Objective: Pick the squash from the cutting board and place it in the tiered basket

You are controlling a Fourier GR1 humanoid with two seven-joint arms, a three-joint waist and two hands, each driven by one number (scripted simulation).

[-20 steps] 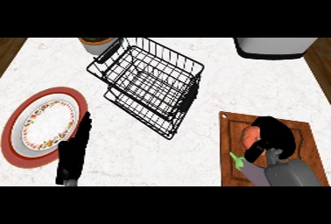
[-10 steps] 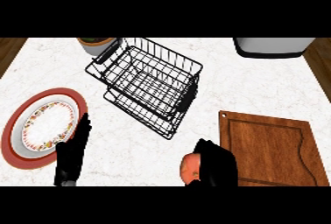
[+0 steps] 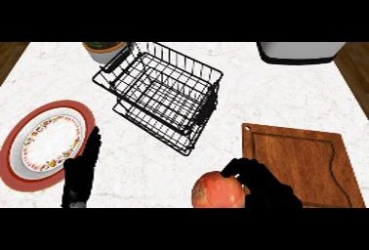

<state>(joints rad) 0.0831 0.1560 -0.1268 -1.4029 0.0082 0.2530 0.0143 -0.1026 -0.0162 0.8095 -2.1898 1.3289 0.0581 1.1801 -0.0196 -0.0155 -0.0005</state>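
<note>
Since the squash is off the cutting board and sits in our right hand, we judge the pick done and the carry to the tiered basket still ahead of us. Our right hand's fingers are curled round the squash's right side, holding it low in the view over the white counter, just left of the board and well short of the basket. Our left hand rests at the lower left with fingers straight and holding nothing, beside the plate. The squash looks round, smooth and orange-red with a paler patch. The basket is thin black wire, open-topped, tilted in the view, with two stacked levels. The board is brown wood with a groove near its edge and a small hole at one corner. The counter is pale, faintly veined stone.
</note>
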